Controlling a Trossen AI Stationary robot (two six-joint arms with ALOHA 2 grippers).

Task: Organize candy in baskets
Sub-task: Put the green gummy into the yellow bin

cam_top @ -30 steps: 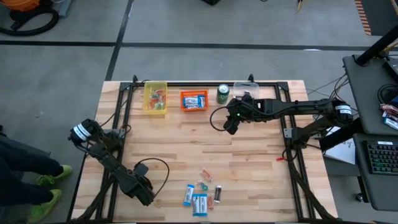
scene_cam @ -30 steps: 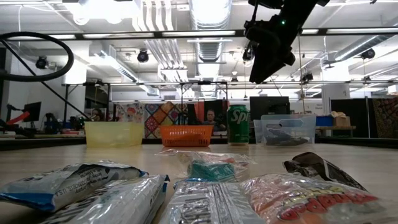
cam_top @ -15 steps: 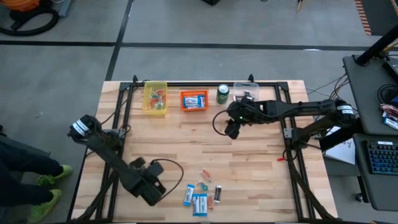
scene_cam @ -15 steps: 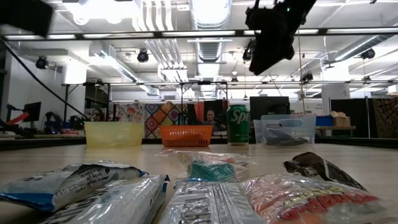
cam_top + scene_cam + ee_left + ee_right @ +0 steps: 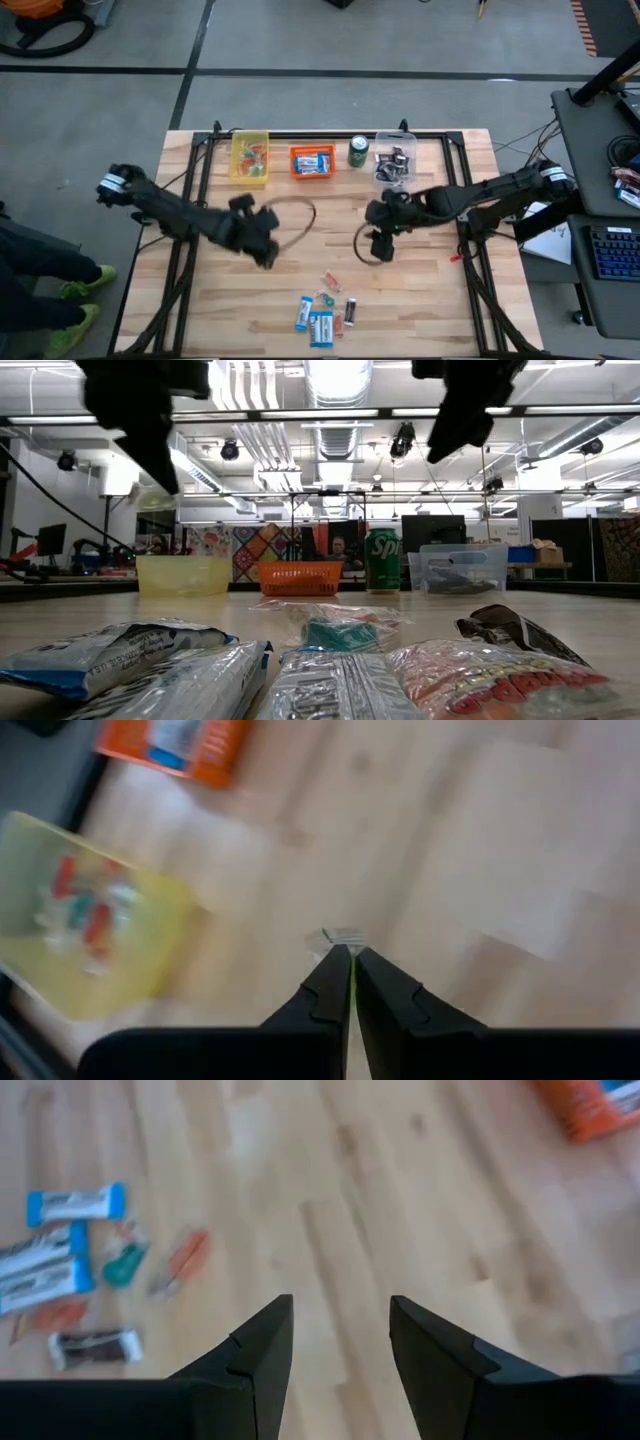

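My left gripper (image 5: 267, 256) hangs over the table's middle left, shut on a tiny sweet in a clear wrapper (image 5: 342, 936). The sweet shows as a greenish blur (image 5: 155, 502) in the low view. My right gripper (image 5: 380, 250) is open and holds nothing (image 5: 340, 1335), right of the table's middle. The loose candy (image 5: 325, 310) lies in a heap near the near edge: blue-and-white bars (image 5: 75, 1203), a dark mini bar (image 5: 95, 1348) and small sweets. The yellow basket (image 5: 250, 158), orange basket (image 5: 312, 161) and clear basket (image 5: 394, 165) stand in a row at the far edge. My left gripper pinches the tiny sweet between its two fingertips (image 5: 330, 970). Only the crinkled end of the clear wrapper (image 5: 345, 934) sticks out past them. The fingers slant down over the table, and the sweet is lifted clear of it.
A green soda can (image 5: 358, 151) stands between the orange and clear baskets. The yellow basket (image 5: 90, 935) holds small coloured sweets, the orange one blue-and-white bars, the clear one dark pieces. Bare wood (image 5: 300, 225) lies between the baskets and the heap.
My left gripper has risen from beside the candy heap at the near edge. It has swung toward the table's middle and far edge, rolling as it went. My right gripper has moved from by the clear basket toward the near edge, still open.
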